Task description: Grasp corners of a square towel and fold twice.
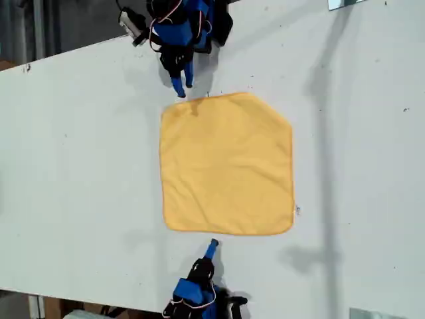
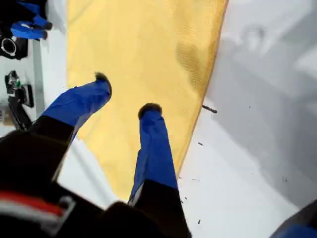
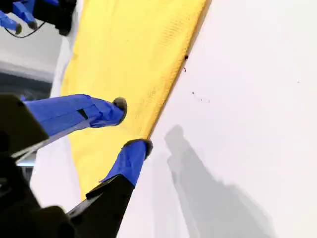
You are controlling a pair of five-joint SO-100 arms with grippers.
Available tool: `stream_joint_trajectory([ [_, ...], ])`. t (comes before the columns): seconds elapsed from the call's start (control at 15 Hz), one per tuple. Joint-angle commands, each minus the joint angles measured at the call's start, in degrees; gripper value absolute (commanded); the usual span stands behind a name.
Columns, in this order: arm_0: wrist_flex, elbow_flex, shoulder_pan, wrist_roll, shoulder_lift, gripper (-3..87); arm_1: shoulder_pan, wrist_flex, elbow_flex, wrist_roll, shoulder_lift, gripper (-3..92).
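The yellow-orange towel (image 1: 226, 163) lies flat and unfolded on the white table (image 1: 80, 166). Its corner at the exterior view's upper right looks cut off at a slant. Small dark specks lie on the table by the lower right corner. My first gripper (image 1: 182, 88) hangs open just beyond the towel's upper left corner (image 1: 167, 109). In the first wrist view the first gripper (image 2: 125, 94) is spread over the towel (image 2: 143, 44), holding nothing. My second gripper (image 1: 212, 244) is just below the towel's lower edge. In the second wrist view it (image 3: 131, 124) is open astride the hem (image 3: 173, 84).
The table's far edge runs just behind the first arm (image 1: 179, 26), and its near edge lies by the second arm (image 1: 196, 292). A long pole shadow (image 1: 322, 100) crosses the table at the exterior view's right. Dark specks (image 3: 185, 58) lie beside the hem.
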Motion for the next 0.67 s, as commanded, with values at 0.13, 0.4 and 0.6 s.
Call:
stream_joint_trajectory([
  [0.13, -3.87, -0.53, -18.02, -17.31, 0.53, 8.4, -15.12, -2.90, 0.26, -11.16, -0.53, 30.8],
  [0.4, -4.22, 0.18, -17.58, -21.62, 0.53, 17.7, -15.03, -6.68, 2.72, -11.43, -0.53, 30.0],
  [0.6, -8.96, -13.54, -14.85, -21.71, -20.30, 16.4, -12.66, -5.45, -29.88, -24.17, -49.39, 34.2],
])
